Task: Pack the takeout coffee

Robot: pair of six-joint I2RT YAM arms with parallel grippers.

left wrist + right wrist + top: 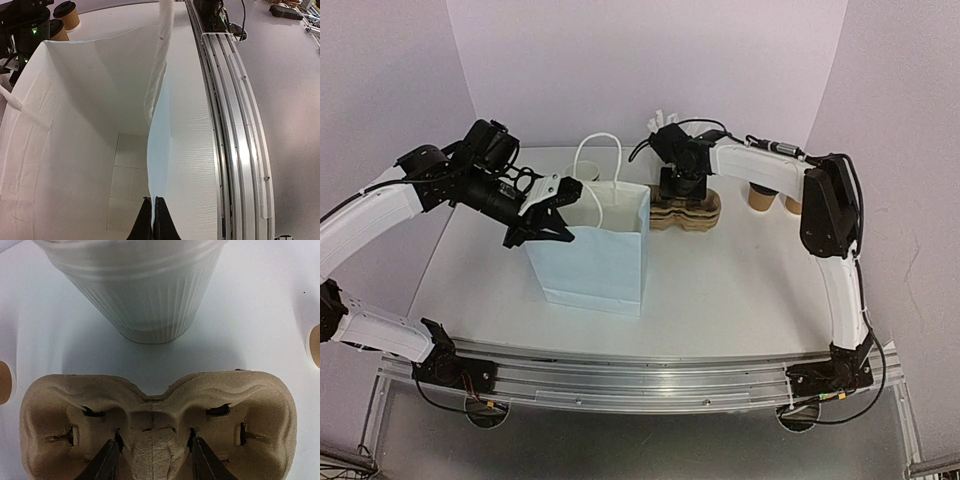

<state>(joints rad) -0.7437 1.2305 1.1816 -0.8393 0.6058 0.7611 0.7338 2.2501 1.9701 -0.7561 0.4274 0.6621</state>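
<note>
white paper bag (590,262) pinched at rim by left gripper (153,201); right gripper (155,441) spread astride centre ridge of brown moulded-pulp carrier (260,405); black-lidded brown kraft-paper cups (758,197) standing right of carrier

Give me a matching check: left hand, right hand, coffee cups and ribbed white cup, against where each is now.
1 left hand
2 right hand
3 brown coffee cups
4 ribbed white cup

A directly behind the carrier
B shut on the white bag rim
C lids on, right of the carrier
D open astride the carrier's centre ridge

Pairs: 1-B, 2-D, 3-C, 4-A
</note>
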